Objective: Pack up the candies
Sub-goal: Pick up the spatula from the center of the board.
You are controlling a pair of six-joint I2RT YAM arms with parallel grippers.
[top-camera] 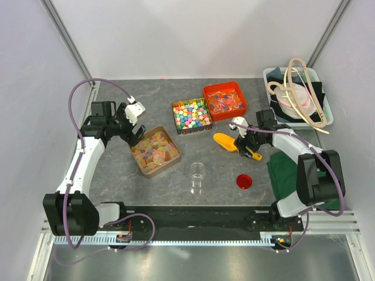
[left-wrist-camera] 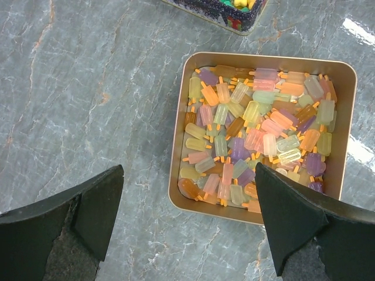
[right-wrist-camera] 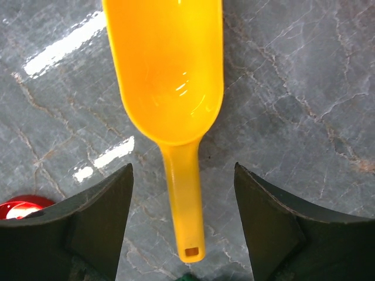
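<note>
The candies (top-camera: 155, 150) are small translucent pastel ice-lolly shapes filling a gold square tin (top-camera: 138, 159). My left gripper (top-camera: 136, 126) hovers open at the tin's far-left corner. In the left wrist view the candies (left-wrist-camera: 258, 129) lie inside the tin (left-wrist-camera: 173, 175), and the left gripper (left-wrist-camera: 188, 175) spans its near edge with nothing between the fingers. A yellow scoop (top-camera: 224, 141) lies on the table. My right gripper (top-camera: 245, 143) stands open over it. In the right wrist view the right gripper (right-wrist-camera: 183, 170) straddles the handle of the scoop (right-wrist-camera: 170, 76), with a gap on each side.
A clear cup (top-camera: 197, 172) and a red lid (top-camera: 244, 181) sit near the front. A tin of bright star-shaped candies (top-camera: 191, 115) and an orange box (top-camera: 225, 100) stand behind. A bin of clutter (top-camera: 299, 96) is at the back right, and a green cloth (top-camera: 284, 175) lies under the right arm.
</note>
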